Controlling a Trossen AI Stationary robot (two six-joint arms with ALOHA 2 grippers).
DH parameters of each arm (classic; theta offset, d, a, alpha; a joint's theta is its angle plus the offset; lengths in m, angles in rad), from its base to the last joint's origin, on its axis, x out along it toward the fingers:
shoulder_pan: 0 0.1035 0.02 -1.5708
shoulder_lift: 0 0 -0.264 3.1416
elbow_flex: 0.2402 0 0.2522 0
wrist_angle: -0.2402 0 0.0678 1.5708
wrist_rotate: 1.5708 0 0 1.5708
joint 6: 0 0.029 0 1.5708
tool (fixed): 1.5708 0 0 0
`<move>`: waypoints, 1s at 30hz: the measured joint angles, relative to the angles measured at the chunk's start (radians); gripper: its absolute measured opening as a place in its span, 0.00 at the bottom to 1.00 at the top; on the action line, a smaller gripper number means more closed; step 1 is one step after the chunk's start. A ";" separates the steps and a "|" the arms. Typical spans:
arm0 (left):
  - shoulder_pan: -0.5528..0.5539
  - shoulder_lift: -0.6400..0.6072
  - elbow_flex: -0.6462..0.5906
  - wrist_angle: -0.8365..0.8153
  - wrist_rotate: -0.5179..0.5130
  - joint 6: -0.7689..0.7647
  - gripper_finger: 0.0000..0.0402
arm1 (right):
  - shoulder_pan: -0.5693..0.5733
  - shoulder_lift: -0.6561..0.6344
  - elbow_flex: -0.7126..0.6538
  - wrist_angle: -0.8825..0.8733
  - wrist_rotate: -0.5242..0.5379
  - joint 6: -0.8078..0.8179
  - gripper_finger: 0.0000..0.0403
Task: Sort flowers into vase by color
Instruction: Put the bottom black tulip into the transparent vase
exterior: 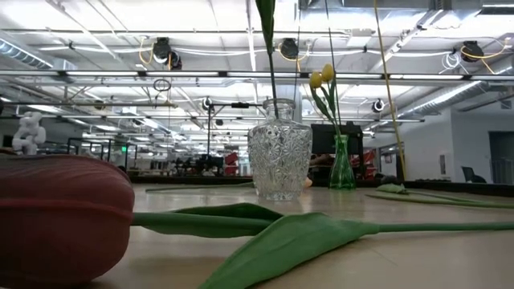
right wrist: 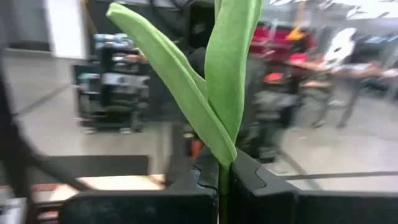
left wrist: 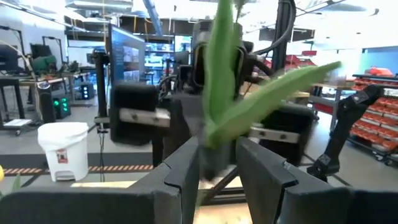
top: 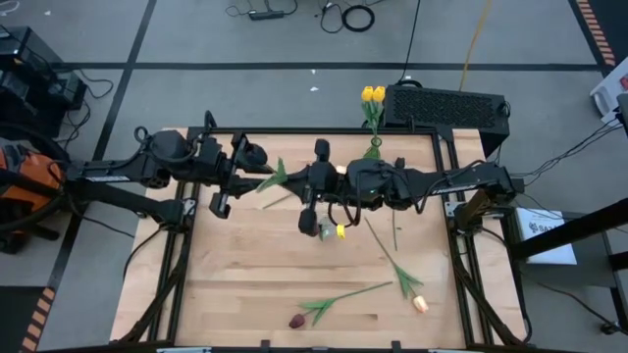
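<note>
R hand clenched on tulip stem, L hand loosely round same stem; stem upright over table.

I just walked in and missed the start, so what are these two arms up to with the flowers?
Both arms meet mid-table over one green flower stem. The right end effector is shut on it, and the left end effector sits around its leaves. Two yellow tulips already stand in the green vase; a maroon tulip and a peach tulip lie on the table.
</note>
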 joint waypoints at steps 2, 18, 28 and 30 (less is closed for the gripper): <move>0.000 -0.006 0.000 0.000 -0.006 0.000 0.28 | 0.001 -0.030 0.000 0.007 0.071 -0.049 0.00; 0.000 -0.195 0.000 -0.215 -0.034 -0.003 0.28 | 0.194 -0.496 -0.466 -0.196 0.567 0.201 0.00; 0.000 -0.206 0.000 -0.304 -0.034 -0.055 0.28 | 0.095 -0.684 -1.189 0.771 0.282 0.142 0.00; 0.000 -0.203 0.000 -0.331 -0.034 -0.054 0.28 | 0.037 -0.676 -1.285 0.990 0.160 0.144 0.00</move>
